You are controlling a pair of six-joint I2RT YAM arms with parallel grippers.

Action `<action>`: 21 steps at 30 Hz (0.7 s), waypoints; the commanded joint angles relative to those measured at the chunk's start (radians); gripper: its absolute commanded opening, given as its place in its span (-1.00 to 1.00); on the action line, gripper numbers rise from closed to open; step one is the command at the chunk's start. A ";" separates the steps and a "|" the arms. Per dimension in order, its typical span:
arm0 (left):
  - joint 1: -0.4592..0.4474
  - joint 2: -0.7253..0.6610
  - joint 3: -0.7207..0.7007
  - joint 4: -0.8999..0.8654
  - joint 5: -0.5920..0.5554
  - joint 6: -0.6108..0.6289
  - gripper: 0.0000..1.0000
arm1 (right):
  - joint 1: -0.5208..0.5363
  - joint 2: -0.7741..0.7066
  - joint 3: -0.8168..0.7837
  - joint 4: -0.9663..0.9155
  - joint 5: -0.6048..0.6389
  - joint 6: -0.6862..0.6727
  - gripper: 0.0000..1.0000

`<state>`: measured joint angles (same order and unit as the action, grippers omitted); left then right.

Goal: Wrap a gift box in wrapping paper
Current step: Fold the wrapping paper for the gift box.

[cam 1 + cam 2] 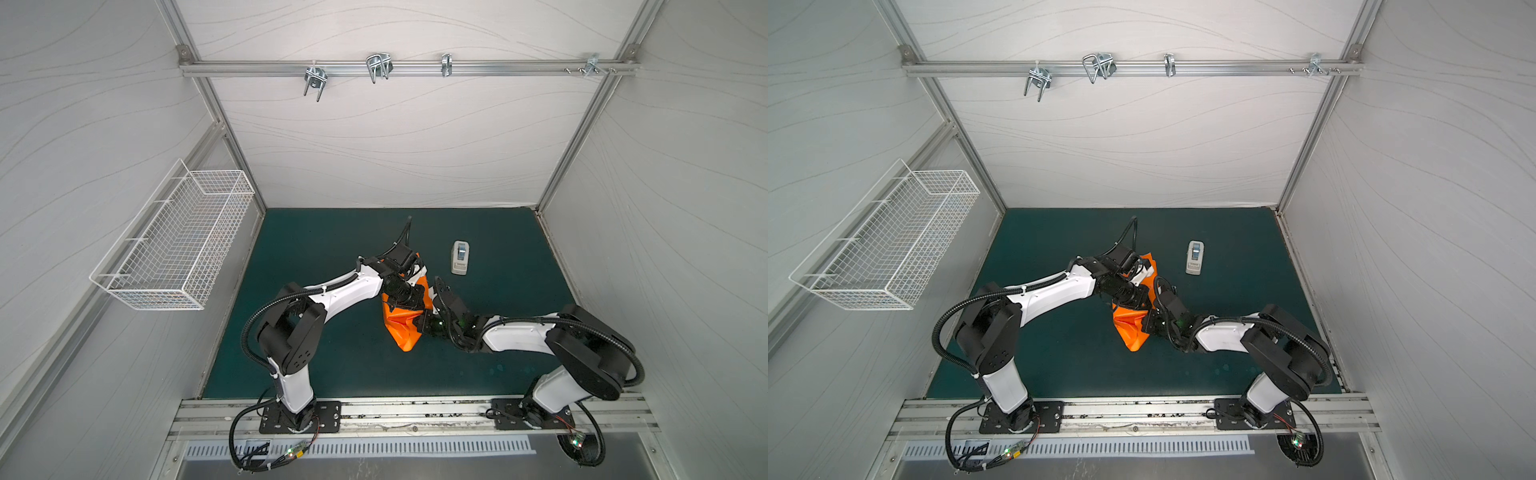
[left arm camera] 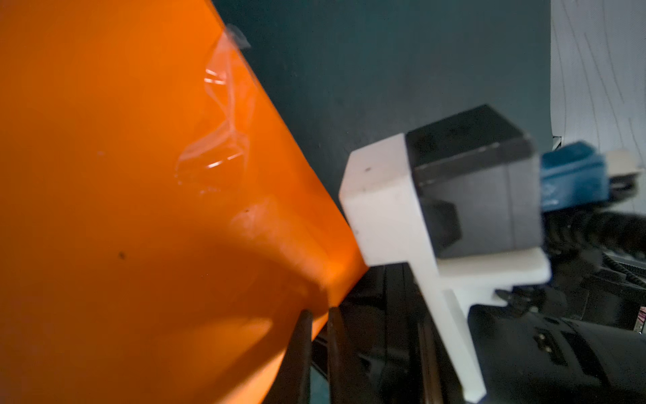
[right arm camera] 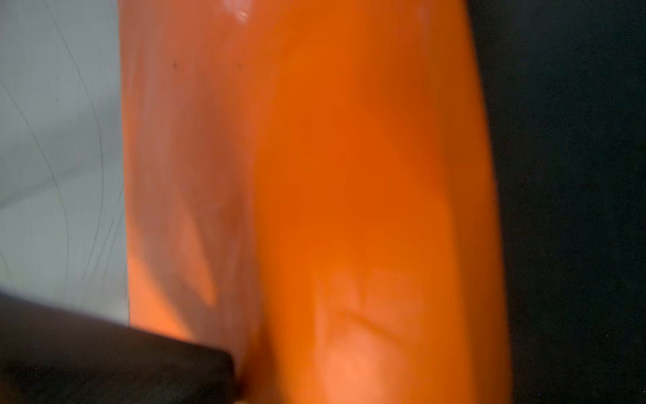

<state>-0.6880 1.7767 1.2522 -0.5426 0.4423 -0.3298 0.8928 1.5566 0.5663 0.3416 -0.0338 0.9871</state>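
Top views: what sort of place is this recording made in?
Most likely a purpose-built robot test cell: pale panel walls on an aluminium frame, the left arm and right arm bolted to a rail in front of a green mat, and a wire basket hung on a side wall.

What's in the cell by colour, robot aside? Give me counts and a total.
Orange: 1, the wrapping paper
White-grey: 1, the tape dispenser
White: 1, the wire basket
Dark navy: 0 in view; the gift box is hidden
Silver: 4, the metal clamps on the back rail
Total: 7
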 commanded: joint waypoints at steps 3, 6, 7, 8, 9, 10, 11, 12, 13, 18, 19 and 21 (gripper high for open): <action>-0.008 0.058 -0.045 -0.036 -0.035 0.001 -0.72 | 0.003 0.032 -0.001 0.032 0.024 0.003 -0.90; -0.008 0.056 -0.048 -0.034 -0.034 0.000 -0.72 | 0.003 0.052 -0.015 0.045 0.026 0.010 -0.92; -0.008 0.056 -0.048 -0.035 -0.034 -0.001 -0.72 | 0.003 0.057 -0.019 0.046 0.025 0.010 -0.92; -0.008 0.056 -0.048 -0.034 -0.035 0.000 -0.72 | 0.003 0.063 -0.021 0.046 0.026 0.010 -0.93; -0.008 0.055 -0.047 -0.035 -0.034 -0.002 -0.72 | 0.003 0.065 -0.025 0.049 0.025 0.010 -0.93; -0.008 0.055 -0.048 -0.034 -0.034 -0.002 -0.72 | 0.003 0.065 -0.028 0.052 0.025 0.010 -0.93; -0.008 0.054 -0.046 -0.034 -0.034 -0.002 -0.72 | 0.003 0.063 -0.031 0.053 0.023 0.010 -0.93; -0.008 0.053 -0.044 -0.037 -0.034 -0.001 -0.72 | 0.003 0.060 -0.033 0.050 0.025 0.010 -0.94; -0.008 0.052 -0.039 -0.041 -0.036 0.001 -0.72 | 0.004 0.056 -0.037 0.051 0.025 0.010 -0.93; -0.008 0.044 0.013 -0.085 -0.052 0.025 -0.72 | 0.003 0.026 -0.041 0.035 0.022 0.003 -0.94; -0.007 0.039 0.031 -0.101 -0.057 0.030 -0.72 | 0.003 0.019 -0.043 0.032 0.021 0.003 -0.93; -0.008 0.029 0.069 -0.136 -0.072 0.042 -0.72 | 0.003 0.009 -0.040 0.025 0.021 0.000 -0.93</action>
<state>-0.6903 1.7809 1.2762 -0.5728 0.4309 -0.3233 0.8928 1.5955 0.5373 0.3866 -0.0334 0.9871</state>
